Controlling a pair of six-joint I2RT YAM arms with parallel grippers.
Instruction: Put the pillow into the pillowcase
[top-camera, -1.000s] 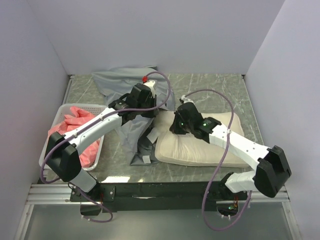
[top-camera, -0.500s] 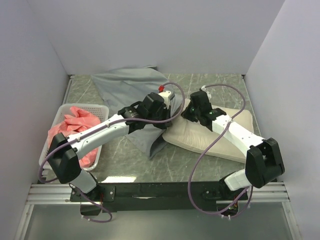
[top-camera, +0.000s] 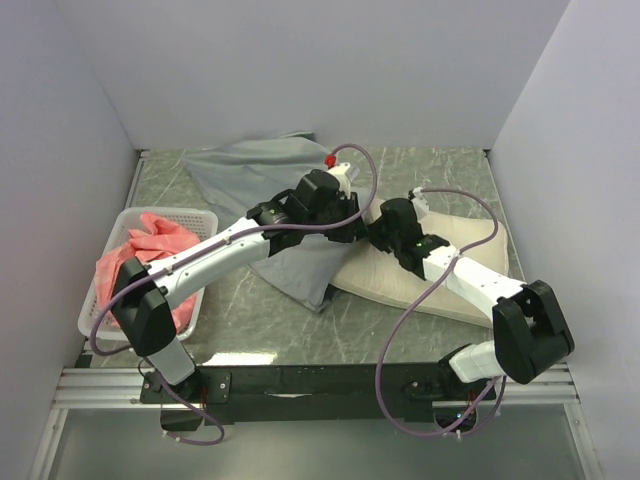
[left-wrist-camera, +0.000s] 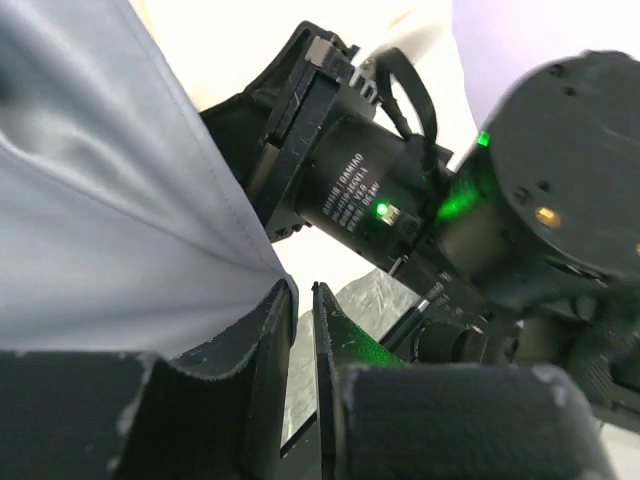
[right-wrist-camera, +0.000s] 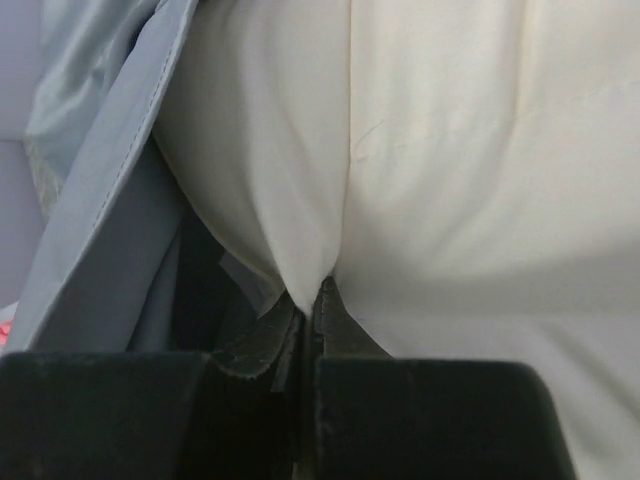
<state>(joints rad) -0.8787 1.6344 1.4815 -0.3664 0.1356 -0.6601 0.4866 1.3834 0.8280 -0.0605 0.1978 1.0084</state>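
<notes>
The grey pillowcase (top-camera: 255, 172) lies spread from the back left of the table toward the middle. Its near edge meets the left end of the cream pillow (top-camera: 385, 282), which lies on the right half. My left gripper (top-camera: 352, 225) hovers at that meeting point. In the left wrist view its jaws (left-wrist-camera: 303, 287) stand a narrow gap apart with table showing between them. The pillowcase cloth (left-wrist-camera: 110, 210) is caught at the tip of the left finger. My right gripper (top-camera: 375, 228) sits just beside it, shut (right-wrist-camera: 312, 290) on a pinched fold of the pillow (right-wrist-camera: 450, 170). Pillowcase cloth (right-wrist-camera: 100, 200) hangs to its left.
A white lattice basket (top-camera: 120, 222) with pink-red checked cloth (top-camera: 150, 245) stands at the left edge. The right arm's black wrist housing (left-wrist-camera: 400, 200) is very close in front of my left gripper. Walls enclose the table on three sides.
My left gripper moved to the right and my right gripper back and slightly to the right, dragging the pillow's left end and the pillowcase along. The pillowcase now lies flatter. My left jaws have parted slightly and the cloth is still caught at their tips.
</notes>
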